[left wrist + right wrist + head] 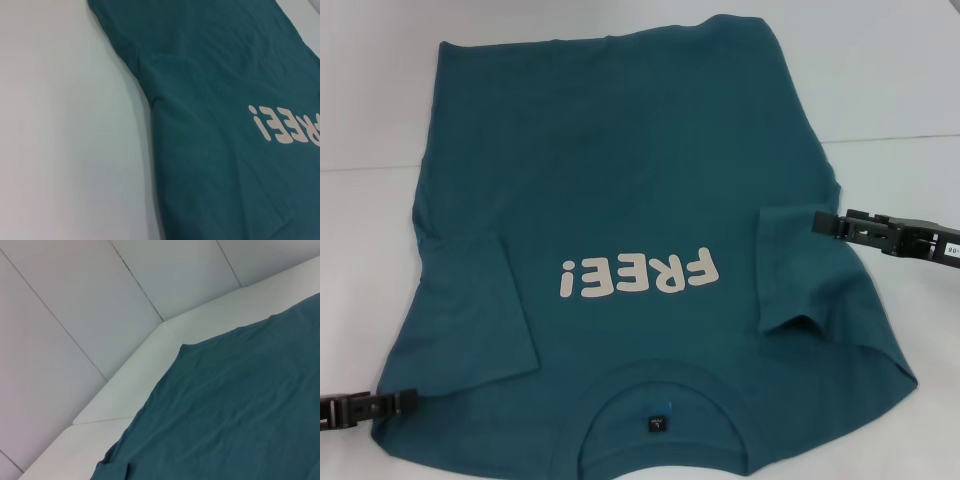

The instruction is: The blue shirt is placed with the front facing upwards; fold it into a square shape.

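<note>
The right gripper point(817, 222) hangs just at the folded-in right sleeve point(790, 270) of the blue shirt point(620, 180); whether it is clenched or released I cannot tell. The left gripper point(412, 397) sits at the shirt's left shoulder edge, near the collar point(660, 385) — same doubt there. The shirt lies flat on the white table point(900, 80), print point(638, 273) up, collar nearest the robot, both sleeves already turned inward. It looks like light, limp cotton — it should drape and wrinkle, not hold shape. Best taken by pinching the shoulder corners beside the collar, I reckon, lifting both evenly toward the hem.
</note>
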Controlling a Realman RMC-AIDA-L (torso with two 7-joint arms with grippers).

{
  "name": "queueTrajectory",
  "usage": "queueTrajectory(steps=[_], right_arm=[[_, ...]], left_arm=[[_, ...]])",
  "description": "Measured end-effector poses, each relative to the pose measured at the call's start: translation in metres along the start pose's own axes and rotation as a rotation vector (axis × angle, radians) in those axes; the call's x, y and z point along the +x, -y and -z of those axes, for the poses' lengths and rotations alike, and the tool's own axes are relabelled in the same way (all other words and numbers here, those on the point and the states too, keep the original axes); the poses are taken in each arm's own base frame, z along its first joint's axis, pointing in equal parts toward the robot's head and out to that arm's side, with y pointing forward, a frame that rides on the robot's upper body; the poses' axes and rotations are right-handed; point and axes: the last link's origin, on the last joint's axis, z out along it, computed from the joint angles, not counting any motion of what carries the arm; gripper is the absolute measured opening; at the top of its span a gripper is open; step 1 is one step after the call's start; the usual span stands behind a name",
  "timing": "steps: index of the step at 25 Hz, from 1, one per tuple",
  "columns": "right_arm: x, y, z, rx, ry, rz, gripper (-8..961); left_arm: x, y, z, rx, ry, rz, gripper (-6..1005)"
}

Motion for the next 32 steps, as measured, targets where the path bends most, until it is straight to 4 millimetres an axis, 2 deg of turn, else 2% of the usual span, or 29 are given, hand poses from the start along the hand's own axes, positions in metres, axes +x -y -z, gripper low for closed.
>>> queueTrajectory(steps=[14, 26, 32], right_arm=[[-0.003, 0.001, 0.001, 0.006, 0.001, -0.013, 944], [-0.004, 0.001, 0.001, 0.009, 0.003, -0.011, 945], [-0.004, 0.002, 0.001, 0.012, 0.005, -0.01, 944]], left_arm=[[0.002, -0.013, -0.007, -0.056, 0.062, -0.041, 891], [0.015, -0.033, -0.014, -0.15, 0.08, -0.089, 891], [0.017, -0.035, -0.014, -0.153, 0.079, -0.095, 890]])
